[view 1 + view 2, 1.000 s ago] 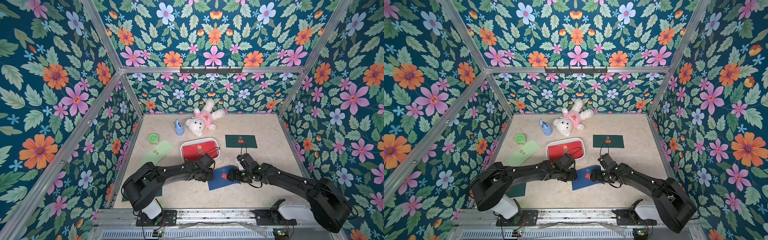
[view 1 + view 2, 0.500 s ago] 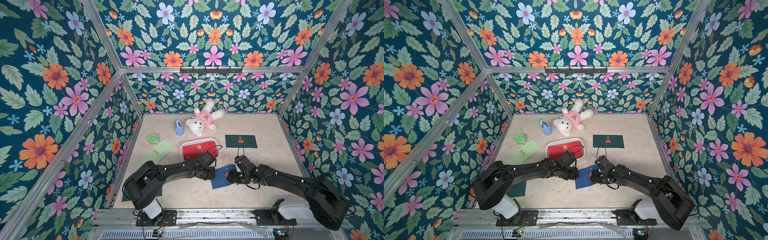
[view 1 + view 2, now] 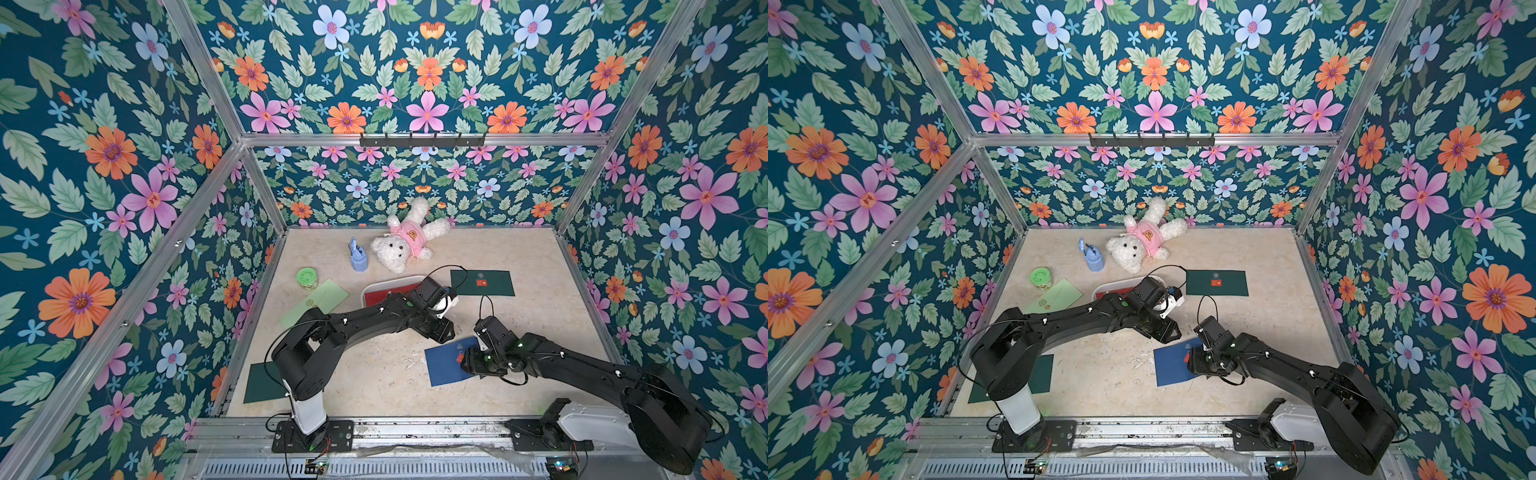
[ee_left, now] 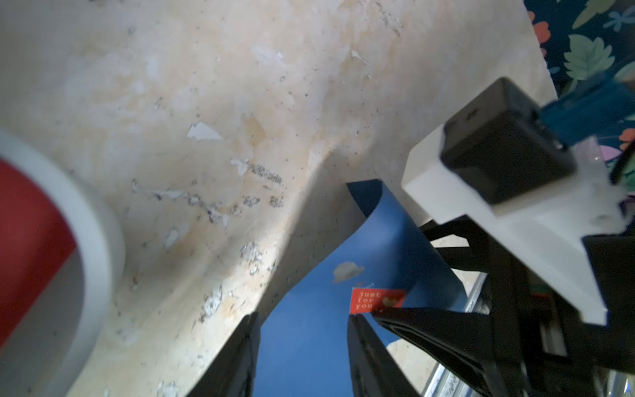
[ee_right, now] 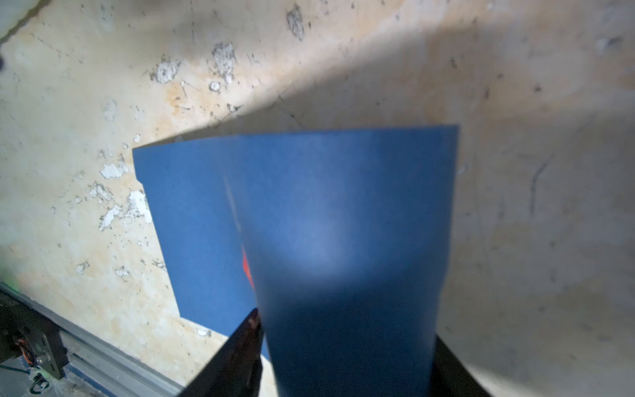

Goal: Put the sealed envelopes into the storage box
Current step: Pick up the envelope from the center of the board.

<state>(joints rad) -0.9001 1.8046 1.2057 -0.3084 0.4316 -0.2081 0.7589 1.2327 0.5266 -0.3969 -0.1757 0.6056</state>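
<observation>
A navy envelope with a red seal sticker sits at the front middle of the floor. My right gripper is shut on its right edge, and the paper bows up between the jaws. My left gripper hovers just beyond the envelope's far corner, open and holding nothing. The white storage box holds a red envelope. A dark green envelope lies to its right, a light green one to its left, and another dark green one at the front left.
A white teddy bear and a small blue watering can lie near the back wall. A green-lidded jar stands left of the box. The left forearm crosses over the box's front.
My right gripper has closed on the navy envelope's edge, curling the paper upward. The left gripper has drawn back from the envelope toward the box.
</observation>
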